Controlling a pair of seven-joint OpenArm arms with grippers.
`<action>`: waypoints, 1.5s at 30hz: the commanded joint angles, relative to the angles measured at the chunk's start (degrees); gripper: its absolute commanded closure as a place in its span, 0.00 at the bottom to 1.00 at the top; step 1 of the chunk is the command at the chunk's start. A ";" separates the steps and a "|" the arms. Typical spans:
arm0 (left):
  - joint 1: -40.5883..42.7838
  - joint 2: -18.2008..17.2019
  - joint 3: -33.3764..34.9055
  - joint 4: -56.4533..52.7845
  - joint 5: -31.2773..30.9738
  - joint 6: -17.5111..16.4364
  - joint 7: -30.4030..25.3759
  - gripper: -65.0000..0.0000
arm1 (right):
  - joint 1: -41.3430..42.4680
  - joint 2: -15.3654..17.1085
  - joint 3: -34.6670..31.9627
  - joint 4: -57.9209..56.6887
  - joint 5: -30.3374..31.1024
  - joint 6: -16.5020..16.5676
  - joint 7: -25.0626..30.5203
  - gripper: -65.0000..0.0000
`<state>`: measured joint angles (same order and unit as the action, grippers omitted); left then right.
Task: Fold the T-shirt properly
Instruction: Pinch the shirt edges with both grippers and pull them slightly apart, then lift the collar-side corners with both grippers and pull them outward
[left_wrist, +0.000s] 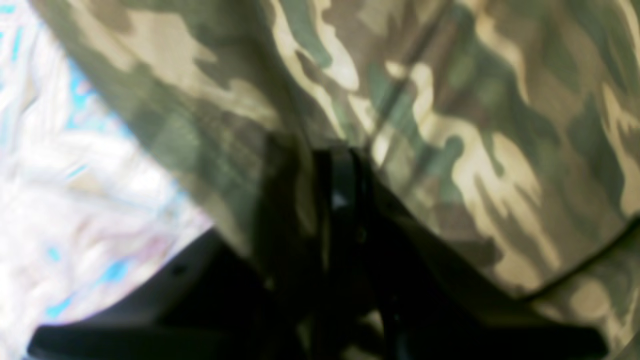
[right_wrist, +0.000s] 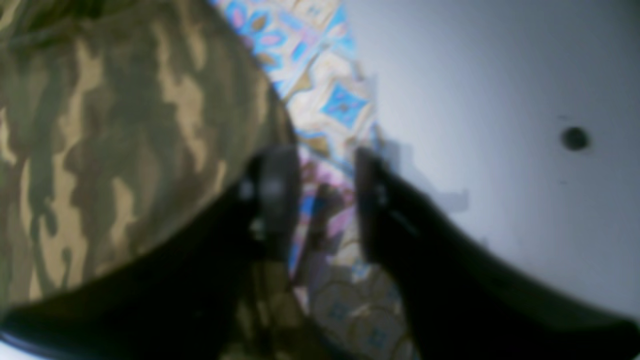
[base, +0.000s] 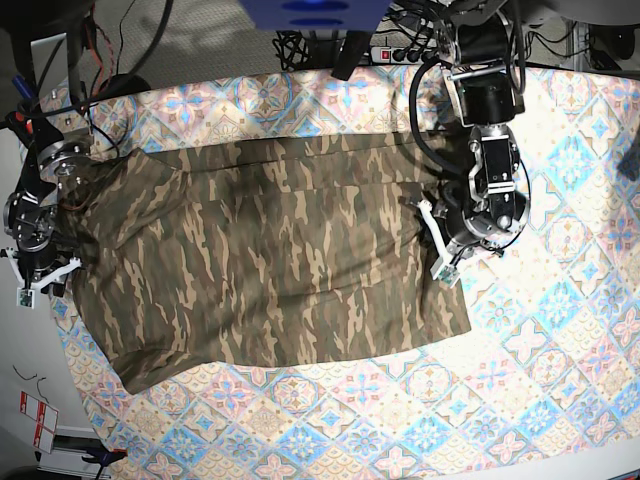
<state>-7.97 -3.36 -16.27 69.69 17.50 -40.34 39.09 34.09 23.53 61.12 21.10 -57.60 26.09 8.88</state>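
The camouflage T-shirt (base: 270, 270) lies spread flat across the patterned tablecloth in the base view. At its right edge my left gripper (base: 442, 238) has its black fingers (left_wrist: 345, 175) drawn together, with T-shirt (left_wrist: 475, 125) fabric bunched between and draped over them. At the shirt's left edge sits my right gripper (base: 48, 268). In the right wrist view this gripper (right_wrist: 322, 190) stands open. The T-shirt (right_wrist: 110, 140) lies just left of one finger (right_wrist: 275, 185), and only tablecloth shows in the gap.
A pastel blue-pink tile-patterned cloth (base: 520, 350) covers the table under the shirt. Past its left edge is a bare white surface (right_wrist: 475, 100) with a dark spot (right_wrist: 574, 138). Cables and a power strip (base: 400, 48) lie at the back.
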 joint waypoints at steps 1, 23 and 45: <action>-0.87 -0.56 -0.12 2.18 -0.40 0.34 0.25 0.87 | 1.47 1.13 0.02 0.74 1.82 -0.20 1.71 0.58; 12.32 -4.34 -0.04 23.72 -1.01 0.34 7.81 0.87 | 1.30 5.09 -0.07 -11.04 15.19 7.10 1.71 0.34; 24.63 -1.79 -0.39 36.64 -0.40 0.34 7.99 0.87 | 0.16 5.53 -0.42 -16.31 8.15 7.10 1.36 0.34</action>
<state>16.40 -4.71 -16.43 105.23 17.19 -40.32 47.35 33.30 28.05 60.75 4.32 -49.71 32.86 9.21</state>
